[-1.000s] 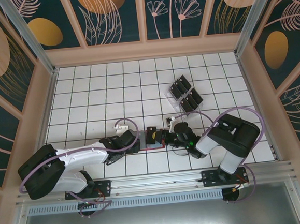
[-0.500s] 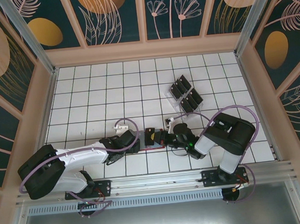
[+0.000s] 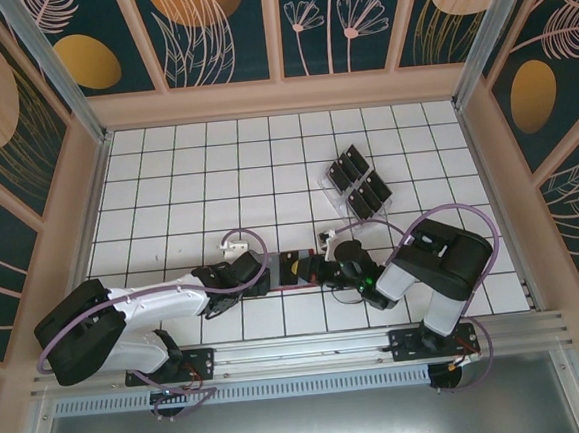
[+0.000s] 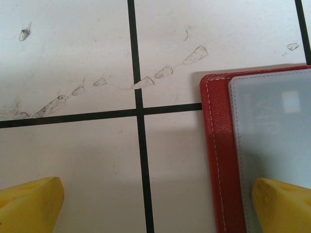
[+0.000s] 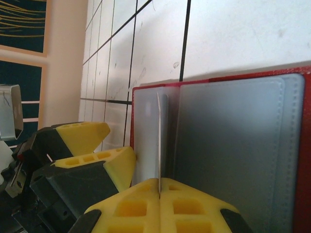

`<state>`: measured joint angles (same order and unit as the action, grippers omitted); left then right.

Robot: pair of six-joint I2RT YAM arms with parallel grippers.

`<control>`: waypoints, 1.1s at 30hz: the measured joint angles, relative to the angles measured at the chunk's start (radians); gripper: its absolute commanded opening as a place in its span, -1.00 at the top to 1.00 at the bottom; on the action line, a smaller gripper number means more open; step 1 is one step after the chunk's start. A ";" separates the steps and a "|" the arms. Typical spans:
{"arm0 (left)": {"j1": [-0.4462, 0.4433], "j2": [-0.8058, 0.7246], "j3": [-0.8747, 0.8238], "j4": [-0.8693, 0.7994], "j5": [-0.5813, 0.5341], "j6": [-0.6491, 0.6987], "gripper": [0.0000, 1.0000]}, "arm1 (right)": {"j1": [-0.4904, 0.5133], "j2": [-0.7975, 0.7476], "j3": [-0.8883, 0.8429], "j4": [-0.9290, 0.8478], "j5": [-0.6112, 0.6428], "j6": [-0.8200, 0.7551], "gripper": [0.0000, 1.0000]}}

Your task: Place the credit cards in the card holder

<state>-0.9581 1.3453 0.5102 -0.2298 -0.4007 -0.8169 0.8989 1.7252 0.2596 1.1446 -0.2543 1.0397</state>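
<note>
Tiled table: right claw clenches a card (edge-on) at red wallet; left claw spread, perhaps touching it.

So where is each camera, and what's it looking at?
Top: above and behind, looking down at the table; both arms show.
Left wrist: on the left gripper, looking down at the wallet corner; yellow fingers apart.
Right wrist: on the right gripper, looking along the wallet; fingers pinch a card.
Both wrist views share the wallet.
</note>
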 measured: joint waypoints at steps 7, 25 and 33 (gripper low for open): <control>0.000 0.000 0.000 0.000 0.000 0.000 -0.97 | 0.002 0.010 0.000 -0.003 -0.005 0.017 1.00; 0.000 0.000 0.000 0.000 0.000 0.000 -0.97 | -0.001 0.051 0.062 -0.052 -0.048 0.017 1.00; 0.000 0.000 0.000 0.000 0.000 0.000 -0.97 | -0.008 0.069 0.114 -0.105 -0.089 0.008 0.82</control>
<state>-0.9581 1.3453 0.5106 -0.2295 -0.4011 -0.8169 0.8913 1.7939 0.3740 1.0397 -0.3428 1.0477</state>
